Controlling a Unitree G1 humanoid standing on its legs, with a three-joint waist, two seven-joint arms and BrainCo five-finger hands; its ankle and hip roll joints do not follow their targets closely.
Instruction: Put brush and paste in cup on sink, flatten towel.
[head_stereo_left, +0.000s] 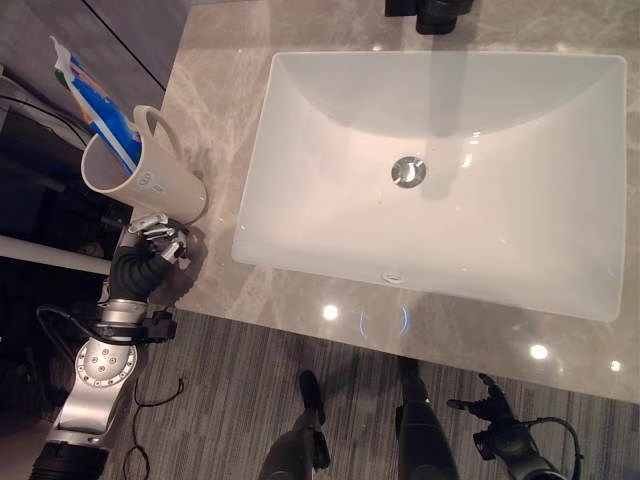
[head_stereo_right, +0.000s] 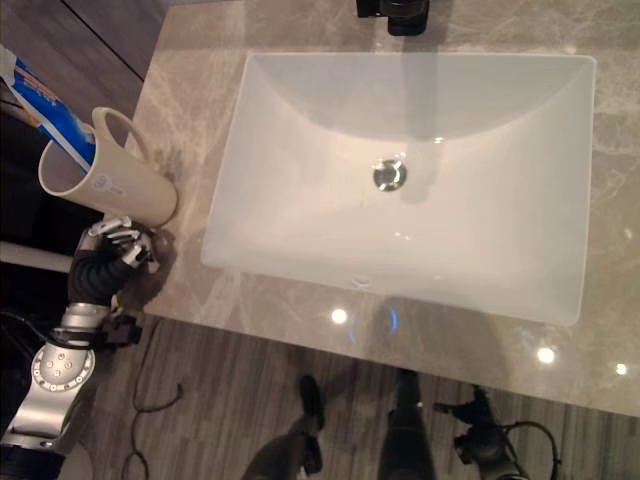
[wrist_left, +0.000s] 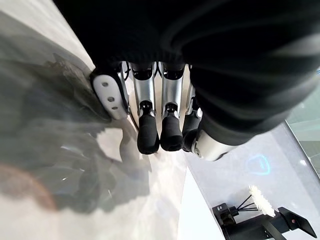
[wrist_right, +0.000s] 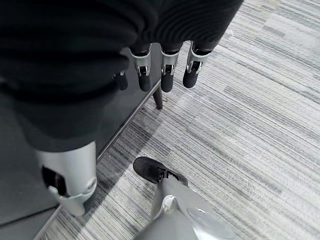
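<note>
1. Paste tube (head_stereo_left: 95, 105), blue/white: already in the cup, sticking out of the mouth toward the counter's left edge. Brush: can't pick it out among the tube, so don't assume it's in.

2. Cup (head_stereo_left: 140, 170), cream w/ handle: upright on the counter's left corner, only seen at a slant from above, base just beside your left hand. Judge it already stands upright.

3. Left hand (head_stereo_left: 160, 240): low on the counter by the cup base, fingers (wrist_left: 160, 132) curled closed in the wrist view, holding nothing. Bring fingers and thumb round the lower body, not the rim; push the base inboard, so the tube doesn't lever it off the edge.

4. Counter (head_stereo_left: 215, 110), grey marble; sink (head_stereo_left: 300, 230), white basin, drain (head_stereo_left: 408, 171) mid. Keep the cup on the counter strip, clear of the basin lip.

5. Towel: not located. Find it before planning the flatten.

6. Right hand (head_stereo_left: 495, 415): hanging low over the floor, fingers (wrist_right: 167, 75) loose, empty. Idle.
</note>
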